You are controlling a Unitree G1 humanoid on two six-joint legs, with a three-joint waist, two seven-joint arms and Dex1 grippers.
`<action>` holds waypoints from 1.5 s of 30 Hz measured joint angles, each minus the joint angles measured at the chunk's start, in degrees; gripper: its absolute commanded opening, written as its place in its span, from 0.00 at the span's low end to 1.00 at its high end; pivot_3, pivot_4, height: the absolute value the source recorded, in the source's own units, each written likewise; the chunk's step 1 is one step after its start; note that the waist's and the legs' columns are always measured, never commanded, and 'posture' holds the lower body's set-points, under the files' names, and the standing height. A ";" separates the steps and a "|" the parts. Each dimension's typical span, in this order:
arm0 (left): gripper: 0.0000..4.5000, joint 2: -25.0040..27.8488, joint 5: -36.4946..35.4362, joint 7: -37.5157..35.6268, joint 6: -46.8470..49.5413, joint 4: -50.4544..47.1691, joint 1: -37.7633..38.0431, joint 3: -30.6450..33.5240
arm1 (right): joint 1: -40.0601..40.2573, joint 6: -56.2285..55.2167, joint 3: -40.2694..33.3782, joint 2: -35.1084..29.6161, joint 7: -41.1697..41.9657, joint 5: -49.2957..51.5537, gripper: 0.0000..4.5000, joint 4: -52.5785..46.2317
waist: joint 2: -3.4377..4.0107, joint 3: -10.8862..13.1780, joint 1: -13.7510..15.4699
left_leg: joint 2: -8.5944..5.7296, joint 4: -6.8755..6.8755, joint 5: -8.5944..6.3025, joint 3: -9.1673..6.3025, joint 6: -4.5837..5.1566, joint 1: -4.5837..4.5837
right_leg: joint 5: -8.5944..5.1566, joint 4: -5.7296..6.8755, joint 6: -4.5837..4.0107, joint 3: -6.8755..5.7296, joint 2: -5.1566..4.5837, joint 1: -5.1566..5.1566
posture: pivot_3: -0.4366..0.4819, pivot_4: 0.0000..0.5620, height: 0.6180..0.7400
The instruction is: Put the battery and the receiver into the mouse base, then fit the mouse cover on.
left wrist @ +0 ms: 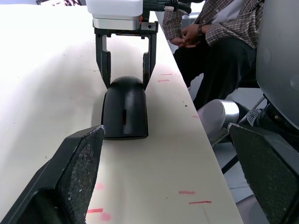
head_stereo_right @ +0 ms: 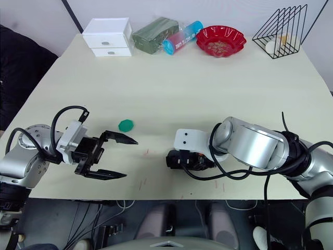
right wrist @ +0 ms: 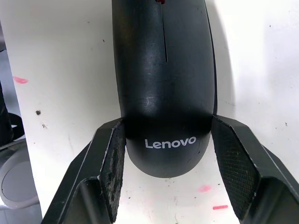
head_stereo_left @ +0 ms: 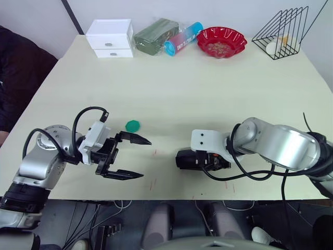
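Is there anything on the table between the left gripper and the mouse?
Nothing visible. The table between the open left gripper and the mouse is bare except for faint red marks. The green disc lies off to the side. The right gripper already straddles the mouse's rear end.
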 measured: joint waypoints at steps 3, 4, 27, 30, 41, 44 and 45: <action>1.00 0.00 0.00 0.00 0.02 0.00 0.00 0.00 | 0.00 0.04 0.03 -0.04 -0.05 0.01 0.50 0.03 | 0.00 0.00 0.00 | 0.00 0.00 0.00 0.00 0.00 0.00 | 0.00 0.00 0.00 0.00 0.00 0.00 | 0.48 0.27 1.00; 1.00 0.00 0.00 0.00 0.02 0.00 0.00 0.00 | 0.00 0.05 0.03 -0.05 -0.05 0.00 0.50 0.03 | 0.00 0.00 0.00 | 0.00 0.00 0.00 0.00 0.00 0.00 | 0.00 0.00 0.00 0.00 0.00 0.00 | 0.48 0.27 1.00; 1.00 0.02 0.00 -0.02 0.30 -0.14 0.47 0.03 | 0.08 -2.02 1.56 -1.62 -0.53 -0.66 0.50 -0.91 | 0.00 0.00 -0.02 | 0.00 0.00 0.00 0.00 0.00 0.00 | 0.00 0.00 0.00 0.00 0.00 0.00 | 0.48 0.27 1.00; 1.00 0.02 0.00 -0.02 0.30 -0.14 0.47 0.02 | 0.10 -2.15 1.56 -1.70 -0.45 -0.78 0.50 -0.90 | 0.00 0.00 -0.01 | 0.00 0.00 0.00 0.00 0.00 0.00 | 0.00 0.00 0.00 0.00 0.00 0.00 | 0.48 0.27 1.00; 1.00 0.02 0.00 -0.02 0.30 -0.14 0.45 0.02 | 2.20 -5.96 1.56 -3.57 0.14 -2.26 0.50 -1.08 | -0.02 -0.01 -0.02 | 0.00 0.00 0.00 0.00 0.00 0.04 | 0.00 0.01 0.00 0.00 0.00 0.02 | 0.48 0.27 1.00; 1.00 0.01 0.00 -0.02 0.30 -0.15 0.44 0.02 | 2.30 -5.96 1.52 -3.50 0.13 -2.44 0.50 -1.16 | -0.02 -0.01 -0.07 | 0.00 0.00 0.00 -0.01 0.00 0.05 | 0.00 0.03 0.00 0.01 0.01 0.02 | 0.48 0.27 1.00; 1.00 0.01 0.00 -0.02 0.30 -0.15 0.44 0.02 | 2.30 -5.93 1.51 -3.49 0.13 -2.44 0.50 -1.18 | -0.02 -0.01 -0.06 | 0.01 0.00 0.00 -0.01 0.00 0.05 | 0.00 0.03 0.00 0.01 0.01 0.02 | 0.48 0.27 1.00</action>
